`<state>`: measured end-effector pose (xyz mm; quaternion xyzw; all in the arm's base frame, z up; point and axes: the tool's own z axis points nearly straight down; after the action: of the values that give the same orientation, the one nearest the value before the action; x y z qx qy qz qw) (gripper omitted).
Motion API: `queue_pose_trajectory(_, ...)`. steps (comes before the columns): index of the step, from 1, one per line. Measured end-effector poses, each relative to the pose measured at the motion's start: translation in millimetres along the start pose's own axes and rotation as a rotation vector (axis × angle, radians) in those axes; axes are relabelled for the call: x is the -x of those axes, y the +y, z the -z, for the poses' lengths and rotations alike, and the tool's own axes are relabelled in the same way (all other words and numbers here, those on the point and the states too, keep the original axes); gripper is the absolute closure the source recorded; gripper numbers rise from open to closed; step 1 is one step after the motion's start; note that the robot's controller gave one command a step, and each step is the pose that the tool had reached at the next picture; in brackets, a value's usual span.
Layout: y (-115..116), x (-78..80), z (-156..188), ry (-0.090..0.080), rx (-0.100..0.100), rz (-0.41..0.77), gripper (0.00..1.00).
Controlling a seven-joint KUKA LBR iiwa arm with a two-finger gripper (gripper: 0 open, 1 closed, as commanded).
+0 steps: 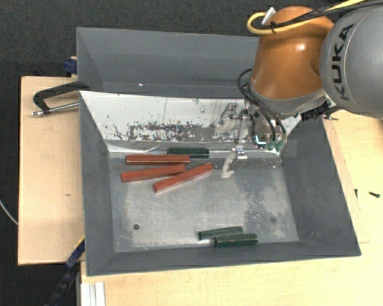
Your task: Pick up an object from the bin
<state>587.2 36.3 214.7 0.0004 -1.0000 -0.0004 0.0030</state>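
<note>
At the back right of the bin, the gripper is hanging low over the floor, close to the rear wall. It is hanging below the orange cover on the wrist of the grey arm, which is reaching in from the right. Whether the gripper is released or clenched cannot be told, and nothing is showing in its grasp.

Nearest to it, just to the left, a red bar is lying flat on the floor. It is a long, slim, straight-edged stick of reddish brown, slanting so that its right end is pointing up towards the gripper. That end is lying near the gripper; whether the two are touching cannot be told.

Two more bars of the same kind and colour are lying left of it: an upper bar running level, and a middle bar just beneath. The slanted bar is appearing to touch the middle one.

A green pen, dark and slim, is lying level just above the upper bar, near the foot of the rear wall.

Well apart from all these, two dark green pieces are lying side by side and touching at the front edge of the floor.
</note>
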Motion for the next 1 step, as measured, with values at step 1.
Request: queue_pose_trajectory(1, -0.2, 1.6, 4.5, -0.008, 0.000, -0.001, 0.00)
